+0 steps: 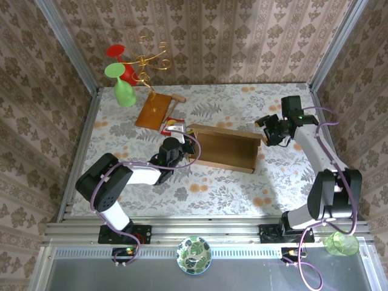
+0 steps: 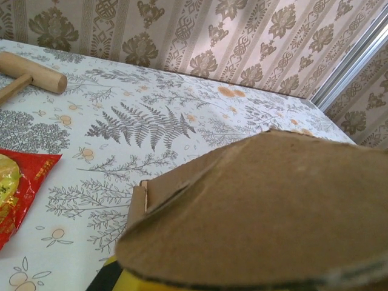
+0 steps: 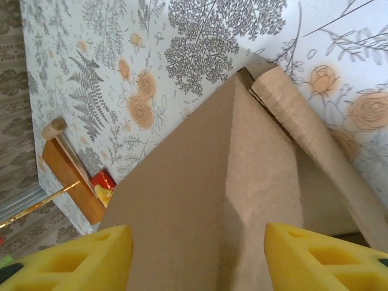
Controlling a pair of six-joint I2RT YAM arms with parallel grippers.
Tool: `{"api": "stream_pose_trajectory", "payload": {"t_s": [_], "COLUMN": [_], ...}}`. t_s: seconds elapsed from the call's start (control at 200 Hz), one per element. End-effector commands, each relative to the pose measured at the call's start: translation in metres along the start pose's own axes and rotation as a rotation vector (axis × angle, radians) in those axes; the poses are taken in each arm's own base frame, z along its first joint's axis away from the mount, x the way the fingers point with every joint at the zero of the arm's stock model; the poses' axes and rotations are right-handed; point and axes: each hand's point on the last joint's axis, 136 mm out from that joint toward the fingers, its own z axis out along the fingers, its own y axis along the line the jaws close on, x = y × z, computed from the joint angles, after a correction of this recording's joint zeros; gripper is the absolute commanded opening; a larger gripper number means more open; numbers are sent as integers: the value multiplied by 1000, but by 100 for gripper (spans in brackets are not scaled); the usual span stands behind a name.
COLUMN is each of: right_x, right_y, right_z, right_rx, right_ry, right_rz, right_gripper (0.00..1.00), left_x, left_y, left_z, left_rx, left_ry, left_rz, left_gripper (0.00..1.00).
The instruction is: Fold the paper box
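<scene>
Top view: the box (image 1: 223, 148) sits mid-tabletop (image 1: 242, 100) as a shallow open rectangle w/ walls up. The left claw (image 1: 183, 141) is at its left end and the right claw (image 1: 267, 130) at its right end. A board (image 1: 154, 110) lies near the left end, w/ a red packet (image 1: 172, 125) between the two.

Left wrist: a rounded flap (image 2: 267, 212) of the box covers the lower frame, w/ a yellow pad (image 2: 136, 283) peeking under it. This claw is clamped on the flap. A mallet (image 2: 31, 76) lies far left.

Right wrist: the yellow pads (image 3: 66, 260) stand wide apart, w/ the box's end between them.
</scene>
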Motion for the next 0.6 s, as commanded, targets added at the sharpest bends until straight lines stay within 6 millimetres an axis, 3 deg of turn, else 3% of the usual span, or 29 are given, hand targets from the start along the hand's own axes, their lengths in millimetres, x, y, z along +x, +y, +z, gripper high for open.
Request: {"api": "stream_pose_trajectory", "payload": {"t_s": [0.0,0.135,0.23,0.43,0.595], "right_x": [-6,1,17,75,83], "right_y": [-14,-17,-16,4,28], "right_z": [-40,-73,-80,-60,-44], "right_rx": [30,-30,-108,-233,-276], "right_ry": [-129,-220,-214,-102,-88], "right_rz": [-5,54,132,225,223], "right_gripper": [61,60,60,59,59], "left_x": [35,35,37,38,40], "left_y": [8,11,14,14,13], "left_z": [-3,-3,-3,-3,-3], "left_rx": [-20,-34,-41,-45,-39], "left_ry": [102,98,99,100,104], "left_rz": [-3,-14,-25,-43,-50], "left_gripper": [0,0,0,0,0]}}
